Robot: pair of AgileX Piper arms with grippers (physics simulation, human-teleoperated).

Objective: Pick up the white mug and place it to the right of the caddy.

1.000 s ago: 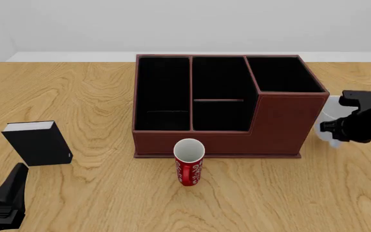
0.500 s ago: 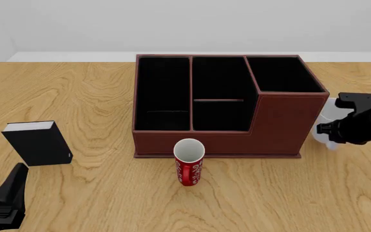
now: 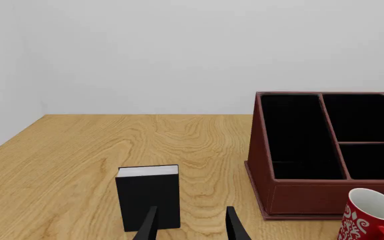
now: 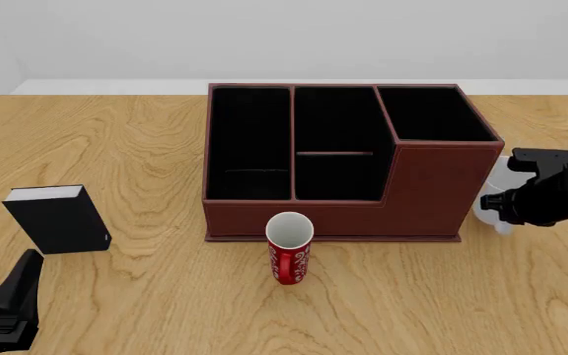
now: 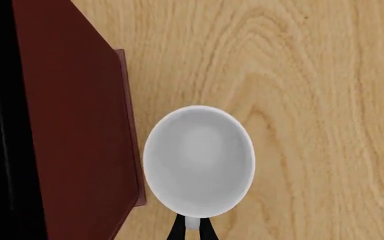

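Note:
The white mug (image 4: 492, 210) stands upright just right of the caddy (image 4: 432, 185), close to its taller end. My right gripper (image 4: 510, 198) is shut on the mug's handle. In the right wrist view I look down into the mug (image 5: 199, 160), with the caddy's wall (image 5: 78, 125) beside it and my two fingers pinched on the handle (image 5: 191, 223) at the picture's edge. I cannot tell whether the mug's base touches the table. My left gripper (image 4: 15, 290) is open and empty at the near left; it also shows in the left wrist view (image 3: 190, 227).
A narrow red-patterned cup (image 4: 289, 255) stands in front of the caddy's middle; it also shows in the left wrist view (image 3: 369, 217). A small black book-like box (image 4: 59, 220) stands at the left, just ahead of the left gripper (image 3: 148, 195).
My right gripper has moved the white mug a little lower and nearer, staying beside the caddy's right end. The left arm has not moved.

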